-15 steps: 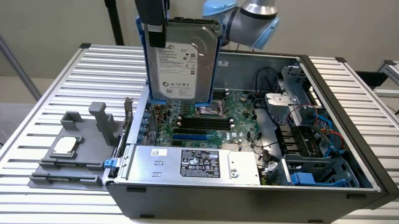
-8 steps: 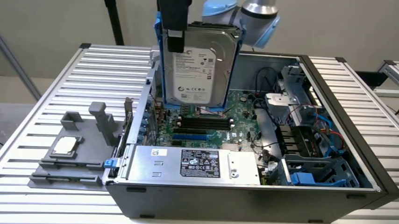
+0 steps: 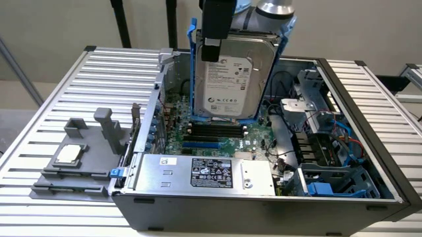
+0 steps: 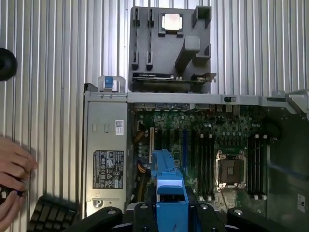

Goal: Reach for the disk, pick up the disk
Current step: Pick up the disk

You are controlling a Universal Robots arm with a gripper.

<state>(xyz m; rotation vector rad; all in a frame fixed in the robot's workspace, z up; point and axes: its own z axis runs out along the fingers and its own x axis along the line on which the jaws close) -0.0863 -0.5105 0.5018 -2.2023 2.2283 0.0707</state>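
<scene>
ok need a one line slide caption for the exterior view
The gripper holds the blue-bracketed disk upright above the open computer case, beside a grey fixture.

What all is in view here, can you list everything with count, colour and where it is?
Flat silver-grey metal disk in blue plastic bracket: one, held upright above the open case.
Open black computer case: one, on the slatted table.
Green motherboard: one, inside the case.
Large silver box with black label: one, along the case's front edge.
Grey plastic fixture: one, at the exterior view's left of the case.
Small square silver chip: one, on the fixture.
Slatted metal table: one, silver.
Person's hand: one, at the table edge.
Gripper: one, black, jaws clamping the disk.
</scene>
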